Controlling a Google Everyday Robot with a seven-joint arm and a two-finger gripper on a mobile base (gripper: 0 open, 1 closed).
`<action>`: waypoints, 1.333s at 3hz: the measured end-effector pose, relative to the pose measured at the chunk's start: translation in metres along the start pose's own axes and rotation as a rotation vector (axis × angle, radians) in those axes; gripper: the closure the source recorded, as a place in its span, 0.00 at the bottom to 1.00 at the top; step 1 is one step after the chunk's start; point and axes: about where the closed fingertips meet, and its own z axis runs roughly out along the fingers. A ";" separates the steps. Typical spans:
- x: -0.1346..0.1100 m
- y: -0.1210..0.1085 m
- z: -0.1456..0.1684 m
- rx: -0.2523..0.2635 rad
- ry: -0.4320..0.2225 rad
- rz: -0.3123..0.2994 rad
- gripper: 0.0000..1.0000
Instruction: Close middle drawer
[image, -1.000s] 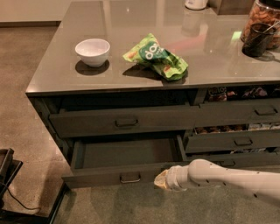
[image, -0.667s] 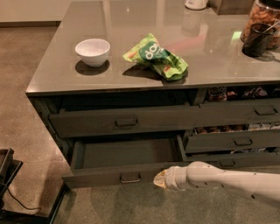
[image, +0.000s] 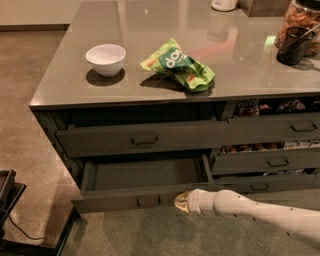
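The middle drawer (image: 115, 202) is the wide dark grey drawer at the lower left of the cabinet. It stands pulled out, showing a plain grey, empty interior (image: 145, 174). Its low flat front carries a small rectangular pull handle (image: 148, 201) at the centre. My gripper (image: 181, 202), at the end of a white arm coming in from the lower right, is at the drawer front just right of the handle and seems to touch it.
Above is a taller-fronted wide drawer (image: 145, 140), slightly ajar. Narrower drawers (image: 270, 161) with snack packets are on the right. On the countertop sit a white bowl (image: 105, 59), a green snack bag (image: 179, 65) and a jar (image: 300, 25). A black object (image: 7, 200) stands on the floor at left.
My gripper has shifted slightly left along the drawer front, closer to the handle. The drawer is open slightly less than before.
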 end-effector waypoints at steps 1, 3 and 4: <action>0.002 -0.015 0.003 0.070 -0.022 -0.033 1.00; 0.010 -0.048 0.022 0.185 -0.063 -0.054 1.00; 0.012 -0.066 0.040 0.205 -0.082 -0.057 1.00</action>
